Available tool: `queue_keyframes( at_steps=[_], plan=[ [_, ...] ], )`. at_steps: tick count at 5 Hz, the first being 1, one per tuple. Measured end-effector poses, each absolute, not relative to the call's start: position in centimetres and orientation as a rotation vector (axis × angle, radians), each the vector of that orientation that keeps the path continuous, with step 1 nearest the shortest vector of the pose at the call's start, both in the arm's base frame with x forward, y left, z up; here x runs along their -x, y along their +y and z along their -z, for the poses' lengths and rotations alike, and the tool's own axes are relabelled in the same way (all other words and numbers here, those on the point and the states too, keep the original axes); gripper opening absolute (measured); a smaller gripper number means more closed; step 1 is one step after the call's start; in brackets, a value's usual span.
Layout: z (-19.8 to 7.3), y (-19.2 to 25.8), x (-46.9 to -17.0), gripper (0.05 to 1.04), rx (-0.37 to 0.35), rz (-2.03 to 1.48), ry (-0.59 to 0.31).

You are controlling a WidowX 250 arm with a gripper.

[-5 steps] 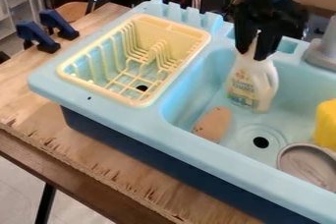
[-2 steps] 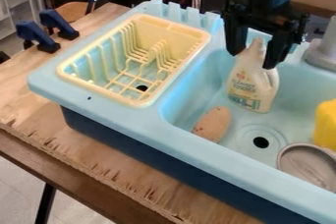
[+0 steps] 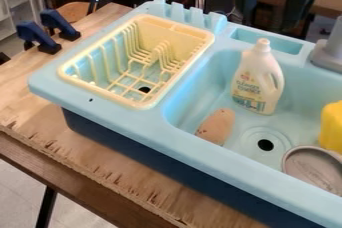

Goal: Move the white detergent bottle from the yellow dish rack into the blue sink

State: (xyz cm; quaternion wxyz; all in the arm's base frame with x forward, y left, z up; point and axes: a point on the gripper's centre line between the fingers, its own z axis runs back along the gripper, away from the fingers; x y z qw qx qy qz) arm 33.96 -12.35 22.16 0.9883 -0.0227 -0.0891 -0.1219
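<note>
Gripper (image 3: pixel 264 24) raised clear of the upright bottle (image 3: pixel 257 84)

Since the earlier frames, I have opened the gripper and lifted it off the white bottle, which it was closed around a second ago. Now its jaws stand wide apart with nothing between them, near the top edge of my view, just above and behind the bottle's cap (image 3: pixel 262 45).

The bottle stands upright on the floor of a pale blue toy sink (image 3: pixel 153 122), near the back wall of the basin. Its handle faces the right of my view. In front of it to the left lies a tan oval object (image 3: pixel 216 126), and in front to the right is the dark drain hole (image 3: pixel 266 145). At the right edge I see a yellow object (image 3: pixel 332 127), with a round grey dish (image 3: pixel 314 167) in front of it and a grey tap (image 3: pixel 328 54) behind.

To the left of the basin, a pale yellow dish rack (image 3: pixel 133 103) is set into the sink unit. Two blue clamps (image 3: pixel 32 37) sit on the wooden table (image 3: pixel 40 102) beyond it.
</note>
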Motion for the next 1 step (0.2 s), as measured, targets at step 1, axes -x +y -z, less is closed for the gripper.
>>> queue_keyframes(
  at_steps=[1],
  plan=[
    [-23.44, -11.64, -32.42, 1.006, 0.046, 0.216, -0.156]
  ],
)
